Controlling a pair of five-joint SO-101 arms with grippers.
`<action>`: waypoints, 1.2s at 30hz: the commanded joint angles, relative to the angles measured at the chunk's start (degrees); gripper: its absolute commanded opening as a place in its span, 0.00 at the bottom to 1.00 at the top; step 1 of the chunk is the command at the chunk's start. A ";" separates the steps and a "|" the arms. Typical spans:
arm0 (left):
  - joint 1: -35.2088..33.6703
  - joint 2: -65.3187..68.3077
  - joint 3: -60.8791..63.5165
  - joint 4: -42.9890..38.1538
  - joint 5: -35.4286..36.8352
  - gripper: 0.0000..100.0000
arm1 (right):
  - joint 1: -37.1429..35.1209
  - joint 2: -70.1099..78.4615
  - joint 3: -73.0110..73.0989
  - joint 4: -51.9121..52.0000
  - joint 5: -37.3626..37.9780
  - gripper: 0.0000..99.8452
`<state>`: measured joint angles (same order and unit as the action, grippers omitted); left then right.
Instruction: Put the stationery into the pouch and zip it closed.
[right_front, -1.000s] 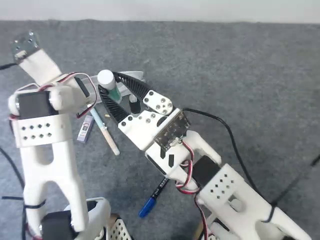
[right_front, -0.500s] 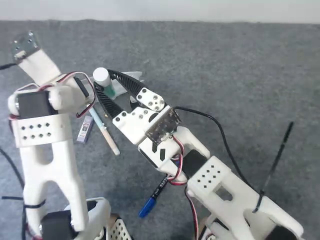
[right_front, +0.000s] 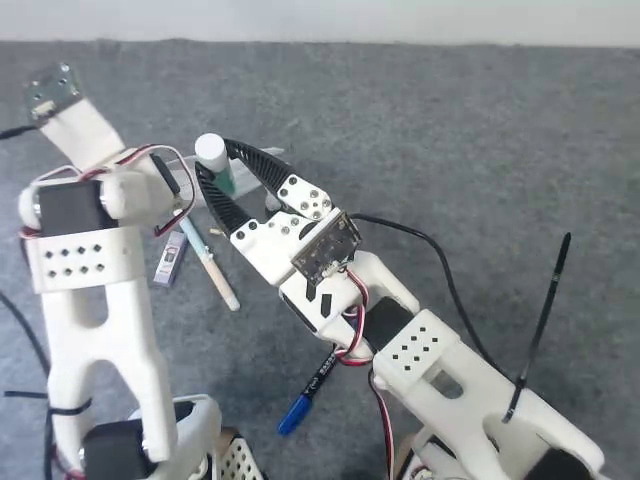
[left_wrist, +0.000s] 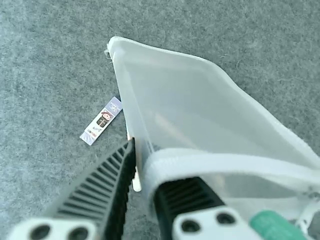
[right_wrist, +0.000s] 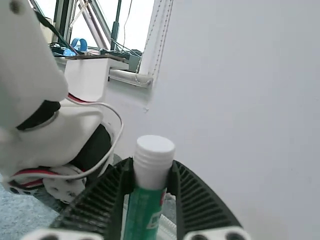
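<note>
With your left claw (left_wrist: 145, 165) pinching the pouch (left_wrist: 200, 115) rim, lower the glue stick (right_wrist: 154, 150) your right claw (right_wrist: 150, 172) grips straight inside.

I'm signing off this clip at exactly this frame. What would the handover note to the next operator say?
Left gripper: shut on the pouch at its rim, mouth open, unzipped.
Right gripper: shut on the glue stick, upright by the pouch mouth, not yet released.
On the carpet: white-and-teal pen, small flat pack, and blue marker partly under the right arm.
Done: pouch opened, glue stick picked up. I cannot tell whether anything is inside the pouch.
Left: drop in the glue stick, load the other three items, zip closed.
</note>
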<state>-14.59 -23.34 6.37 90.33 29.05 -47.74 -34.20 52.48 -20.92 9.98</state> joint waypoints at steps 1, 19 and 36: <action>-0.26 -0.35 -2.15 0.26 0.70 0.01 | -0.04 2.24 -0.18 -2.33 0.97 0.01; -0.44 -0.35 -2.07 0.35 0.70 0.01 | 4.26 15.60 0.53 -29.41 1.05 0.01; -0.44 -0.62 -1.27 0.18 0.62 0.01 | 1.45 16.31 7.74 -30.73 1.05 0.01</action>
<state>-14.59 -23.34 6.46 90.68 29.05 -45.63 -18.11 60.22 -50.81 10.15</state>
